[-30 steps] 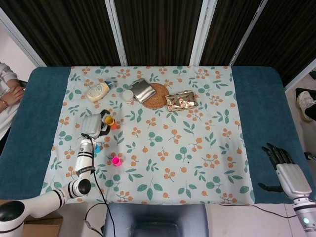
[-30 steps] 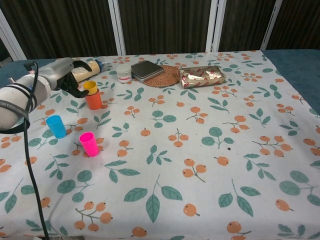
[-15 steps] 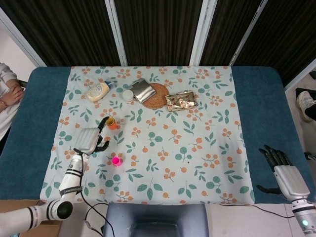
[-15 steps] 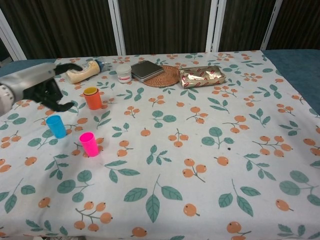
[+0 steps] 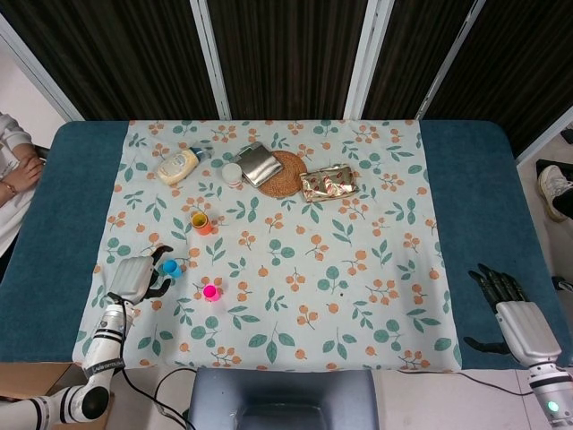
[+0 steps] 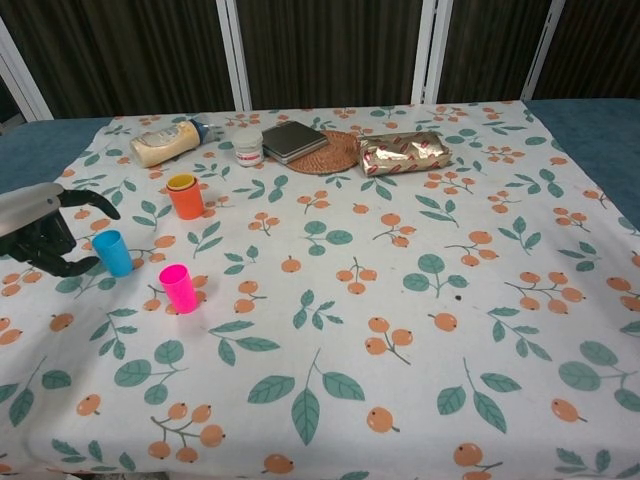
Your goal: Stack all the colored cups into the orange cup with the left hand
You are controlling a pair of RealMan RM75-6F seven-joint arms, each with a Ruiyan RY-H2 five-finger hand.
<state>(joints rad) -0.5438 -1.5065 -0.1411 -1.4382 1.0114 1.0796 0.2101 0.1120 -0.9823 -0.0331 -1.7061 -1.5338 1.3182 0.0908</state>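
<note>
Left hand [image 6: 45, 235] is now found low at the table's left edge, just beside the blue cup [image 6: 112, 252]; a second ago it was up at the orange cup [image 6: 185, 196], so it has been drawn back toward the robot and down. Its fingers are spread and curved with nothing between them, and the blue cup is flanked by a finger above and one below at its 9 o'clock side, but no contact can be confirmed. The orange cup, left behind at about 1 o'clock from the blue cup, is seen with a yellow cup [image 6: 181, 182] seated in its mouth, so one nesting is judged done. The step now in hand is taken to be the approach to the blue cup.

The right hand [image 5: 517, 315] is kept at the near right edge above the teal cloth, fingers apart and empty, well apart from everything.

On the flowered tablecloth [image 6: 420, 330], the pink cup [image 6: 180, 288] is set at roughly 5 o'clock from the blue cup, upright and not yet stacked. Two cups are therefore judged to remain. Further back, a round woven mat [image 6: 335, 152] with a dark wallet [image 6: 293, 139] on it, a shiny packet [image 6: 404, 151], a cream bottle [image 6: 162, 144] and a small white jar [image 6: 248, 146] are left untouched.
</note>
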